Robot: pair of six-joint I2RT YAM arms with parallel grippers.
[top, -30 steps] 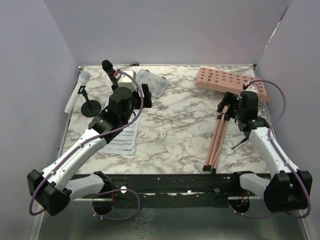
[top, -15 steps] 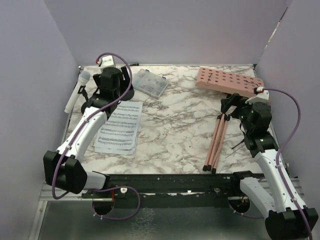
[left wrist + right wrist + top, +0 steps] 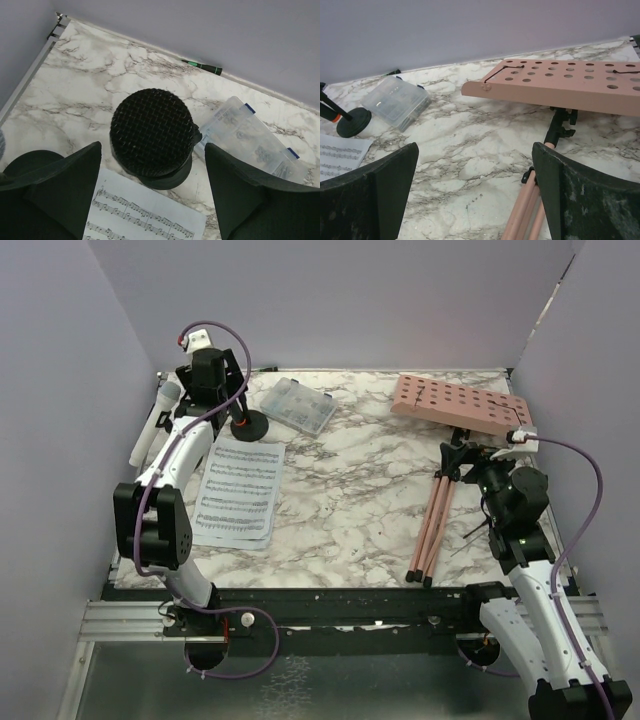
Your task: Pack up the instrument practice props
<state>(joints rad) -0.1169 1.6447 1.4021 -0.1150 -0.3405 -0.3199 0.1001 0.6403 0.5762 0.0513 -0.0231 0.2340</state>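
**Top view.** My left pincer [image 3: 213,390] is out at the far left corner. Its fingers merge with the dark wrist body here, so I cannot read the spread from above. The round base of a black mic holder [image 3: 249,426] shows just right of it. Whatever stands in the holder is masked by my wrist. The white microphone [image 3: 145,445] is held in a stand at the left edge, partly covered by my arm. The sheet-music pages [image 3: 240,490] lie flat on the near side of the holder. A clear plastic box [image 3: 298,406] sits at far centre. The pink perforated board [image 3: 458,405] is far right, with the pink tripod legs [image 3: 432,525] running from under it toward me. My right pincer [image 3: 462,453] is over the legs' top end; I cannot tell if it touches them.

**Left wrist.** The fingers [image 3: 60,190] are wide apart. The black microphone [image 3: 151,131] is seen head-on between them, with a gap on either side, so nothing is gripped. Its holder's base peeks out beneath. A second round base [image 3: 30,160] is at lower left, cut off by my finger and not seen from above. A small green-and-black screwdriver [image 3: 202,66] lies by the far wall.

**Right wrist.** The fingers [image 3: 375,195] are wide, with the marble tabletop [image 3: 470,165] and the pink tripod legs between them. A black clamp [image 3: 560,127] joins board and legs. The holder is at far left, its stem cut by the frame.
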